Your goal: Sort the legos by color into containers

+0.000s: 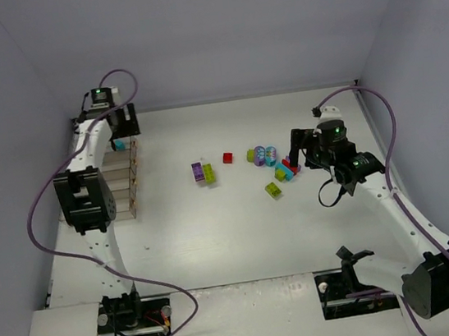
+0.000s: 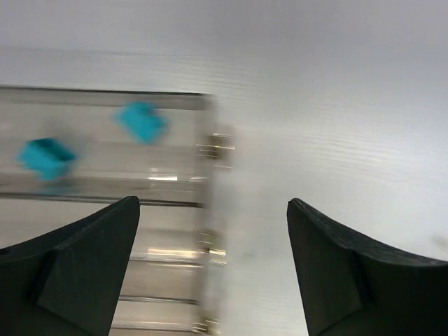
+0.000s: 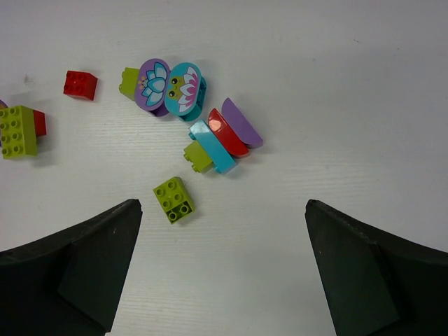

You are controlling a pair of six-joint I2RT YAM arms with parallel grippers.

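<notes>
inside lavender walls (image 1: 214, 28), legos (image 1: 274, 189) dot a white, perhaps ribbed table (image 1: 218, 243).

Flat white bench (image 1: 242, 240) w/ faintly ribbed surface, boxed in on 3 sides by plain pale lavender walls (image 1: 223, 27) at left, rear & right. A seam crosses the bench near its front edge.

Lab test cell: white table (image 1: 218, 243), bare walls (image 1: 214, 28)
</notes>
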